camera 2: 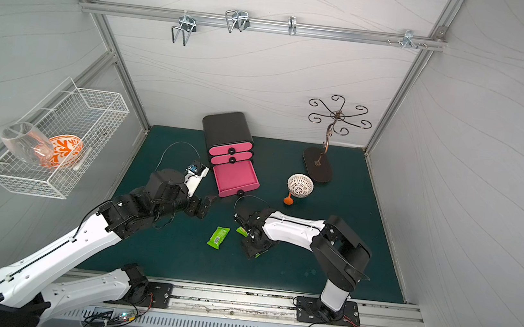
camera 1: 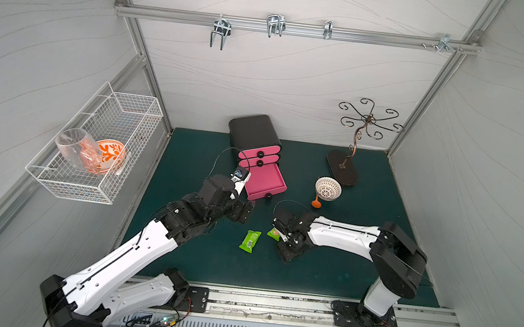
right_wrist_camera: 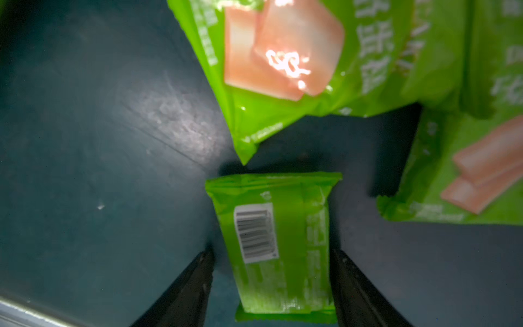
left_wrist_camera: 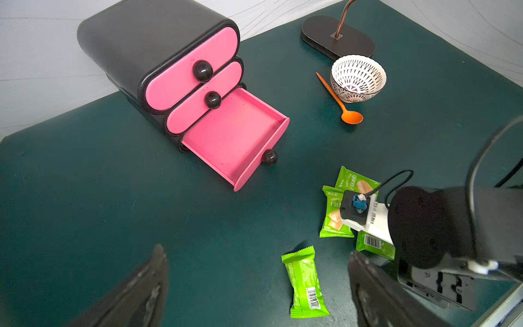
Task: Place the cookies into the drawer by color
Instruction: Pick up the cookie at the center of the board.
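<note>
**Cookies, green wrappers: four counted.** We find all of them on the dark green mat (camera 1: pixel 324 279), in front of the drawer chest (camera 1: pixel 251 129).

- Straddled packet (right_wrist_camera: pixel 271 243): barcode side up, flat on the mat. The right gripper (right_wrist_camera: pixel 270 252) has one finger on each side of it. We read the jaws as partly spread and not pressing, with a sliver of mat showing beside one finger (right_wrist_camera: pixel 198 283).
- First face-up packet (left_wrist_camera: pixel 334 223) and second face-up packet (left_wrist_camera: pixel 356 181): both printed with tan biscuits. They touch each other and lie just beyond the straddled one.
- Lone packet (camera 1: pixel 250 241): barcode side up, apart from the other three, between the two arms in both top views.

**Left gripper** (left_wrist_camera: pixel 257 252): jaws spread wide and holding nothing. It hovers over the mat near the front of the bottom drawer.

**Bottom drawer** (left_wrist_camera: pixel 226 141): pink and pulled out. We see the two drawers above it closed.

**Other items:**
- Patterned bowl (camera 1: pixel 328 188), with an orange spoon (left_wrist_camera: pixel 341 106) just beside it.
- Metal hook stand (camera 1: pixel 342 168), behind the bowl.
- Wire basket (camera 1: pixel 93 185), on the side wall.
</note>
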Controlling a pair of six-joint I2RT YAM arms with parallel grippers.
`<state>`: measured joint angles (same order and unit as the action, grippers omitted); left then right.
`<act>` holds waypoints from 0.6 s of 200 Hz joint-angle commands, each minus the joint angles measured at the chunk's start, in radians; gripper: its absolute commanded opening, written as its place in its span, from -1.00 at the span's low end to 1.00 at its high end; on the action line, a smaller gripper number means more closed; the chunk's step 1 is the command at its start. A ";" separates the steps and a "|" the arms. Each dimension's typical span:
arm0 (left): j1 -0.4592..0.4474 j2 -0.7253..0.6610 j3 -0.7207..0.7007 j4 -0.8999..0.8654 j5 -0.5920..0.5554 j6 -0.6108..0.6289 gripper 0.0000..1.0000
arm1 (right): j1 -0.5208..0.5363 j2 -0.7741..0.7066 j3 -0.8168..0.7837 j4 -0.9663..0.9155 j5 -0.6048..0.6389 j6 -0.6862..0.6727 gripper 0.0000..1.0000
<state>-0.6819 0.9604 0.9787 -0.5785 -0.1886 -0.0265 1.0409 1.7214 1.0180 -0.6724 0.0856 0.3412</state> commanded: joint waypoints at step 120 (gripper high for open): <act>-0.002 -0.011 0.006 0.026 -0.032 0.014 0.99 | -0.037 -0.171 0.161 -0.084 0.103 -0.060 -0.29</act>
<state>-0.6819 0.9604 0.9771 -0.5785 -0.2096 -0.0254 1.0393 1.6207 1.0996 -0.7235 0.1406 0.3191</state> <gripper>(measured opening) 0.994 0.417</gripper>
